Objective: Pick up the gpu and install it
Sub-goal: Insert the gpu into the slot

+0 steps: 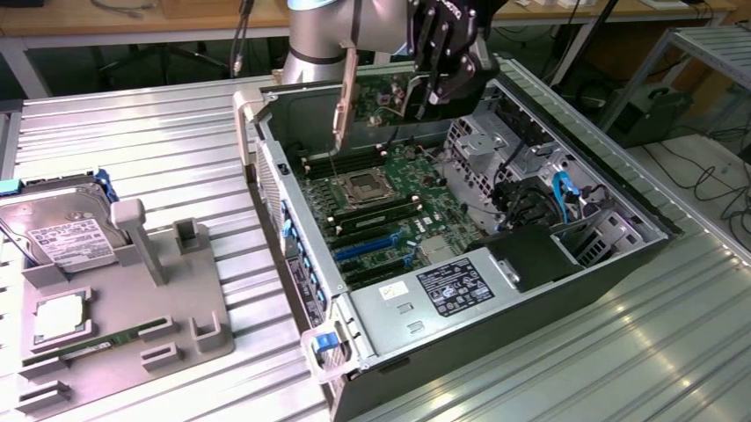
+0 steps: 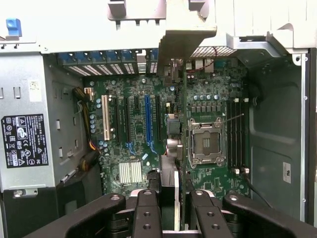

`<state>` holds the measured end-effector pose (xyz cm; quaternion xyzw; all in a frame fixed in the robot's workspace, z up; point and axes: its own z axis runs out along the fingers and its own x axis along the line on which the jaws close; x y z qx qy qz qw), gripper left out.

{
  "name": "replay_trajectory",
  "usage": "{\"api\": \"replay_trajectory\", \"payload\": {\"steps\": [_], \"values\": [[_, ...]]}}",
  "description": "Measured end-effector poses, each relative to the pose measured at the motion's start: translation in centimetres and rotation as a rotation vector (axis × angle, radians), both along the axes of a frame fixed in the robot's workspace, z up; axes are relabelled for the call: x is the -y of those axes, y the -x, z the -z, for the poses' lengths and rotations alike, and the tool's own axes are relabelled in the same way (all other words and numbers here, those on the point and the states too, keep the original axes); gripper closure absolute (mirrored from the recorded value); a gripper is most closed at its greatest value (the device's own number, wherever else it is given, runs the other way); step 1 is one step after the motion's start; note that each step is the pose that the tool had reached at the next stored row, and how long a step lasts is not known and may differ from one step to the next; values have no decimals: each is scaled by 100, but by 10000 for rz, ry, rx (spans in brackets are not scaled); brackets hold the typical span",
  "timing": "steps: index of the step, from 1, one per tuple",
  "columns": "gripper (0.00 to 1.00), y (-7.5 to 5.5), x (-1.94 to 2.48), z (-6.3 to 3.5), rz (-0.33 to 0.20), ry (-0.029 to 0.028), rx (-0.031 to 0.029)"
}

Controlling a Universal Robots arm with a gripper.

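PC case (image 1: 610,189) lies open on table (image 1: 153,141), exterior view's right. Gripper (image 1: 437,83) w/ gpu (image 1: 373,97) hangs above motherboard (image 1: 388,207) inside. Hard drive (image 1: 65,233) on fixture tray (image 1: 188,303), exterior view's left.

Thin green gpu (image 1: 393,88) with silver end bracket, held upright on edge above the open computer case (image 1: 610,189).

We see an open computer case (image 1: 610,189) with its motherboard (image 1: 388,207) and power supply (image 1: 452,290) exposed; well apart, a hard drive (image 1: 65,233) sits in a grey fixture (image 1: 176,299).
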<state>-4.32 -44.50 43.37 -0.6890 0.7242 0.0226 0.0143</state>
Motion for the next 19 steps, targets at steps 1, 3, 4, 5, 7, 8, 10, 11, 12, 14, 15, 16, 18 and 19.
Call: {"api": "replay_trajectory", "payload": {"steps": [1,3,4,5,7,8,10,11,12,14,15,16,18,19], "values": [[72,0,0,6,-3,0,0],[72,0,0,16,-13,1,0],[72,0,0,21,-17,0,0],[72,0,0,25,-21,1,0],[72,0,0,36,-27,0,0],[72,0,0,40,-31,1,0],[72,0,0,49,-38,0,0],[72,0,0,53,-43,1,0],[72,1,0,58,-47,0,0],[72,0,0,69,-60,0,0],[72,0,1,74,-64,-1,0],[72,0,1,77,-67,0,0],[72,0,1,86,-75,0,0],[72,0,1,91,-80,0,0]]}}
